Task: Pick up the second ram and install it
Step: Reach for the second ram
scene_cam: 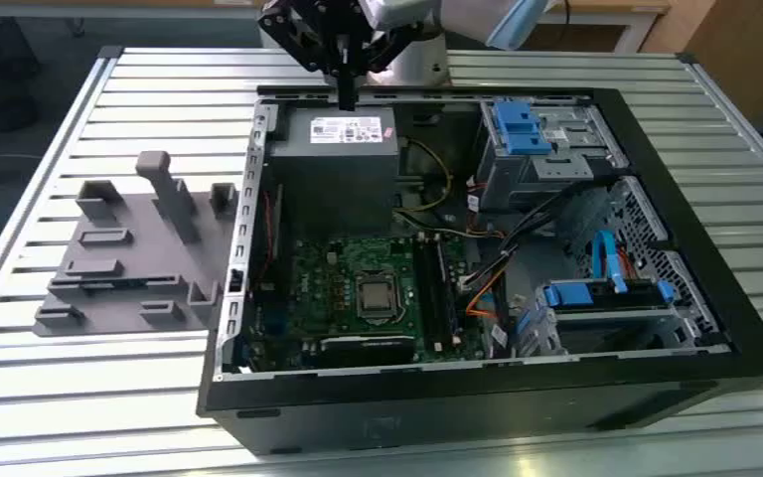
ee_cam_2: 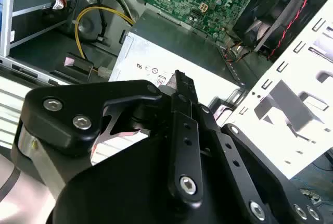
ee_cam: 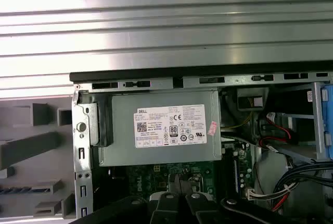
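Observation:
My gripper [scene_cam: 346, 97] hangs above the back of the open computer case [scene_cam: 488, 390], over the grey power supply [scene_cam: 342, 149]. Its black fingers are pressed together into one thin tip, and nothing shows between them. Both wrist views show the gripper [ee_cam_2: 179, 77] [ee_cam: 179, 183] over the labelled power supply [ee_cam: 166, 127]. The green motherboard [scene_cam: 342, 268] with its silver square chip [scene_cam: 378, 295] lies lower in the case. Long dark memory slots [scene_cam: 435, 288] run beside the chip. I cannot make out the second ram as a separate stick there.
A grey plastic tray [scene_cam: 130, 258] with upright posts stands on the slatted table at the exterior view's left of the case. Blue drive brackets [scene_cam: 528, 124] [scene_cam: 594, 293] and loose cables [scene_cam: 515, 234] fill the case's other side. A black fan [ee_cam_2: 276, 10] sits by the case wall.

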You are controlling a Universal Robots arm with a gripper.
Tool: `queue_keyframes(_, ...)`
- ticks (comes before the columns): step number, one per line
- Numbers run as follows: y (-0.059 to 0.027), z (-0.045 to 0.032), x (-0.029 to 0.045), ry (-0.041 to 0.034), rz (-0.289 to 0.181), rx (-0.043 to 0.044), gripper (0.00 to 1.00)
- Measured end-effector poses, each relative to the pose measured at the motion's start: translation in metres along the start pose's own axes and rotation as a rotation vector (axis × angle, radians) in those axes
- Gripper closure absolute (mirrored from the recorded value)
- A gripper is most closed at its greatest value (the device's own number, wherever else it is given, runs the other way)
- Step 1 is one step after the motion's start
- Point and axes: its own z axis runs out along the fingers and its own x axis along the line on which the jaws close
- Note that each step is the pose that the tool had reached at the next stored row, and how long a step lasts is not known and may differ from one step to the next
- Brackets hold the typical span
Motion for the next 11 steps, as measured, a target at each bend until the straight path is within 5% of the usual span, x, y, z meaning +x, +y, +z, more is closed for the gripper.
queue_keyframes(9, -0.0001, 0.0000, 0.0015, 0.0000, 0.000, 0.0000, 0.89)
queue_keyframes(11, -0.0008, -0.0001, 0.0111, 0.0000, 0.000, 0.0000, 0.89)
